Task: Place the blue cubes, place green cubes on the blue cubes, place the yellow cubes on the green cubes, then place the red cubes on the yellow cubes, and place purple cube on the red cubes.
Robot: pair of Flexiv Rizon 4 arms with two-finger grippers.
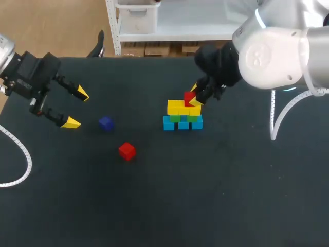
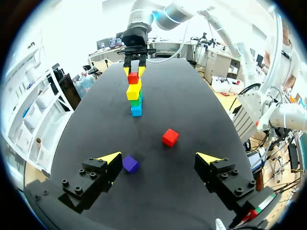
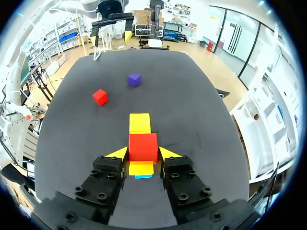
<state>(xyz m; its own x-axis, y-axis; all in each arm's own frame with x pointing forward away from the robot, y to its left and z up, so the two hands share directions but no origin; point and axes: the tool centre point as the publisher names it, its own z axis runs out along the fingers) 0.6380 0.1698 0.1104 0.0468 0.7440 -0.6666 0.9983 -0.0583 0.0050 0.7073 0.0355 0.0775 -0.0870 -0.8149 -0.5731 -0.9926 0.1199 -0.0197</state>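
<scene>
A stack stands mid-table: blue cubes [image 1: 182,124] at the base, green cubes [image 1: 184,118] on them, yellow cubes [image 1: 183,108] above. A red cube [image 1: 189,98] rests on the right end of the yellow row, with my right gripper [image 1: 196,98] opening around it; in the right wrist view both yellow tips are at the sides of the red cube [image 3: 143,146]. A second red cube [image 1: 127,151] and a purple cube [image 1: 106,123] lie loose to the left. My left gripper [image 1: 76,108] hangs open at the far left, the purple cube [image 2: 130,164] just ahead of its fingers.
The dark table [image 1: 231,195] has bare room in front of and to the right of the stack. A white cable [image 1: 280,116] loops down beside my right arm. Another cable [image 1: 20,159] curves over the table's left edge.
</scene>
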